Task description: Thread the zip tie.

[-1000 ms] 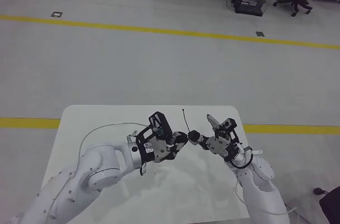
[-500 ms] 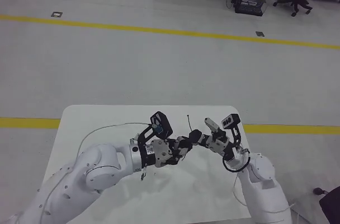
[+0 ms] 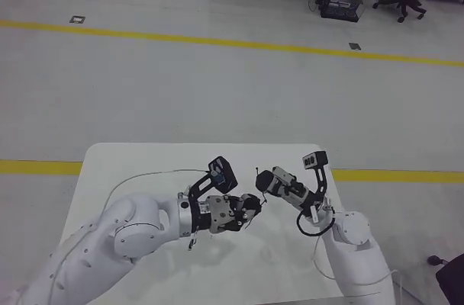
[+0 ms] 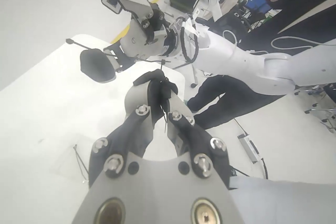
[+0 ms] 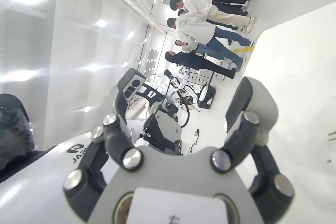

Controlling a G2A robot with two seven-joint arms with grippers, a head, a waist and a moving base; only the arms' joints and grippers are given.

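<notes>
Left gripper point(image 4: 160, 82) pinches the zip tie point(image 4: 164, 122) alone now, right gripper point(image 5: 183, 91) having spread and swung aside, so I reckon a regrasp comes before threading.

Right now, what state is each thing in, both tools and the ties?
Left tool, shut on the zip tie.
Right tool, open, holding nothing.
Zip tie, held above the table; threaded or not, cannot tell.
Spare tie, lying loose on the table.
</notes>
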